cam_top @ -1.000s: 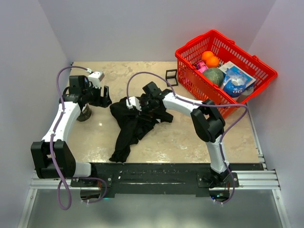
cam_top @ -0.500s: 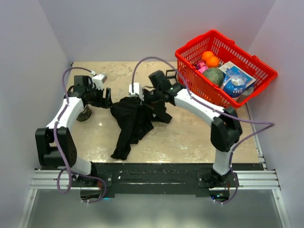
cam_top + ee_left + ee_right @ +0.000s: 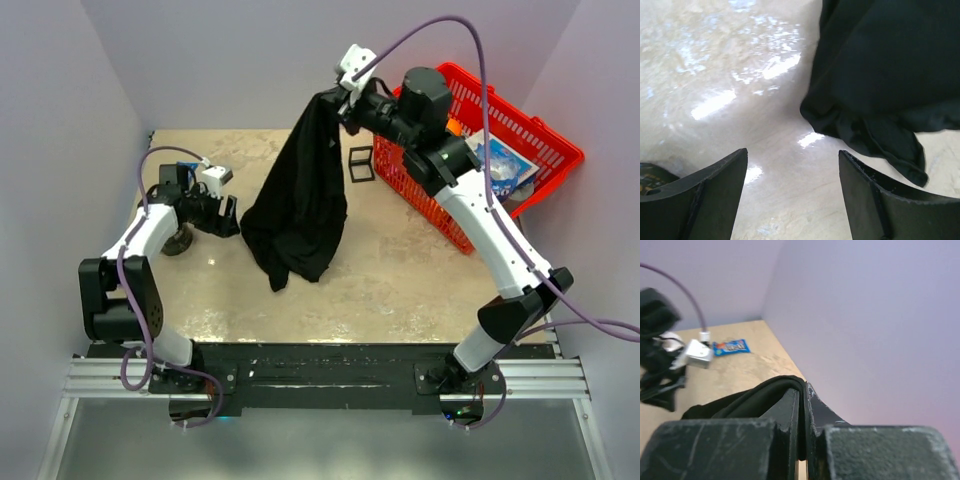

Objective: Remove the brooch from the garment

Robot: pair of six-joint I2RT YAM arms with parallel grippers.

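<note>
A red basket [image 3: 541, 138] sits at the 2 o'clock corner of the table [image 3: 400, 280], its near side partly hidden by the right arm. Inside it, a blue-and-white bag [image 3: 497, 166] lies toward the 3 o'clock side and a sliver of something orange [image 3: 455, 126] shows at the arm's edge; the rest of its contents cannot be made out. Just outside the basket at 9 o'clock stands a small black wire cube frame [image 3: 360, 163]. The garment [image 3: 305, 190] is a plain black mass of cloth hanging from the right gripper [image 3: 339, 100], which is raised high at about 12 o'clock with its jaws pinched together on a fold of the fabric. The cloth spreads as it falls, and its bunched lower end rests on the table near the centre. No lettering is visible on the side facing the cameras, and the brooch cannot be seen in any view. The left gripper [image 3: 226, 215] sits low over the table at 9 o'clock of the garment, jaws apart and holding nothing; in its wrist view the rumpled hem [image 3: 875, 135] lies just beyond the fingers [image 3: 880, 200].
</note>
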